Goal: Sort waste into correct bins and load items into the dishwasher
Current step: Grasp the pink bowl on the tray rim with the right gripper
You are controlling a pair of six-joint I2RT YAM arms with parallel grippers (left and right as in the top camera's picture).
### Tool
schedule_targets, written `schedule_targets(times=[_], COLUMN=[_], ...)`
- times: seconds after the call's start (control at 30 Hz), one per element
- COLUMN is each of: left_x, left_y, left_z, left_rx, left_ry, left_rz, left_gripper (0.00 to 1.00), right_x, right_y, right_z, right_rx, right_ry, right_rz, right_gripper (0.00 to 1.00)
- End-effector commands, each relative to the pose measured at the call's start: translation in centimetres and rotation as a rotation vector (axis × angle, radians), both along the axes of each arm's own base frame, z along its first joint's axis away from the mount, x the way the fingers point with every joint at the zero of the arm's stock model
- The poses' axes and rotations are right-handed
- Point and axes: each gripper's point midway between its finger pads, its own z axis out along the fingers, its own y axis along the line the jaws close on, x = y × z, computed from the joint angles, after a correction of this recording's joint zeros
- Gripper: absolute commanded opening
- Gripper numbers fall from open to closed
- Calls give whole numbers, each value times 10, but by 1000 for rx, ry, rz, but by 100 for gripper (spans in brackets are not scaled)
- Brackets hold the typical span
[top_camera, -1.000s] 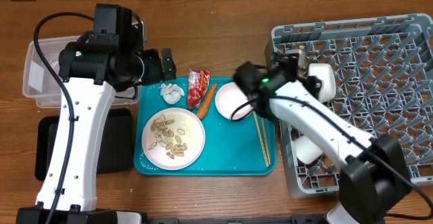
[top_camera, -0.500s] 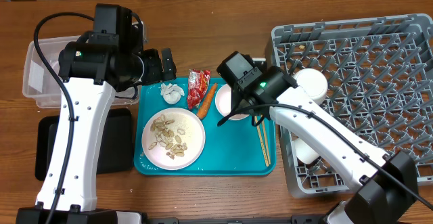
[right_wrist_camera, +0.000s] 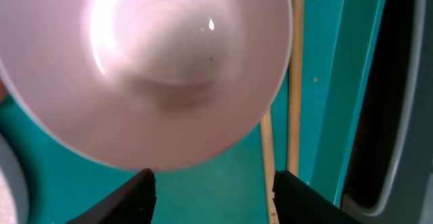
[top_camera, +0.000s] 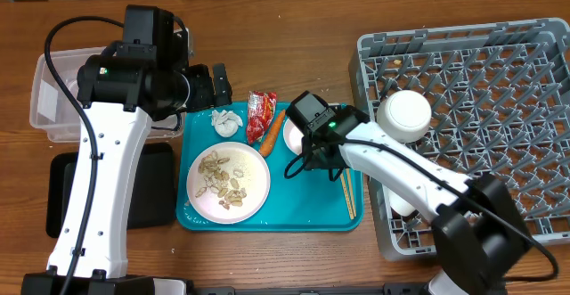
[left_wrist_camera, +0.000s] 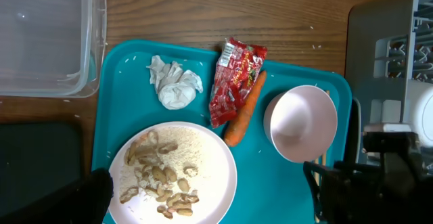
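My right gripper (right_wrist_camera: 213, 197) is open and empty, low over the near rim of a pale pink bowl (right_wrist_camera: 155, 61) on the teal tray; overhead it shows as (top_camera: 307, 152) over the bowl (top_camera: 291, 133). Wooden chopsticks (right_wrist_camera: 292, 82) lie right of the bowl, also seen overhead (top_camera: 347, 192). A white bowl (top_camera: 405, 114) sits upside down in the grey dish rack (top_camera: 499, 108). My left gripper (top_camera: 218, 86) is open and empty, high above the tray's back left. White tissue (left_wrist_camera: 174, 87), red wrapper (left_wrist_camera: 233, 80), carrot (left_wrist_camera: 243, 109) and a plate of beige scraps (left_wrist_camera: 172, 176) lie on the tray.
The teal tray (top_camera: 321, 210) sits mid-table. The clear tub (top_camera: 49, 99) is at far left, with the black tray (top_camera: 151, 197) in front of it. Another white bowl (top_camera: 401, 201) sits in the rack's front left. The rack's left wall stands close to the chopsticks.
My right gripper left the white bowl in the rack, swung left over the teal tray and came down at the pink bowl. The left arm has not moved.
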Motion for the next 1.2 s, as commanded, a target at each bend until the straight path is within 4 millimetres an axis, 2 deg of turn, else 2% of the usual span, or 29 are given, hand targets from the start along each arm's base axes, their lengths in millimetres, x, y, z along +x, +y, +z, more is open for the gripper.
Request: schedule_targets(times=[0.0, 0.13, 0.27, 0.4, 0.57, 0.67, 0.93, 0.97, 1.03, 1.07, 1.13, 1.17], left_x=[1, 1, 1, 1, 1, 1, 1, 1, 1, 1, 1, 1], left_y=[1, 1, 1, 1, 1, 1, 1, 1, 1, 1, 1, 1], left_z=[7, 7, 7, 7, 7, 7, 7, 7, 7, 7, 7, 7], left_rx=[-1, -1, -1, -1, -1, -1, -1, -1, -1, -1, -1, -1], left_ry=[-19, -19, -19, -19, -19, -19, -19, -19, -19, -19, -19, -19], left_rz=[8, 8, 8, 8, 8, 8, 8, 8, 8, 8, 8, 8], left_gripper=[100, 100, 100, 100, 100, 100, 100, 100, 100, 100, 100, 100], right_x=[4, 7, 5, 3, 3, 8, 8, 7, 6, 7, 10, 12], right_y=[-6, -7, -6, -5, 7, 12, 5, 6, 7, 7, 6, 4], right_z=[-6, -12, -13, -12, -11, -12, -32, -36, -38, -38, -32, -26], right_rx=[11, 58, 106, 112, 195, 214, 164, 162, 163, 163, 154, 140], right_ry=[15, 58, 104, 114, 137, 121, 138, 151, 160, 157, 142, 128], right_rz=[-30, -60, -16, -2, -137, -178, -258, -263, -264, -249, -209, -196], right_gripper=[57, 50, 50, 54, 52, 45, 38, 35, 19, 14, 5, 4])
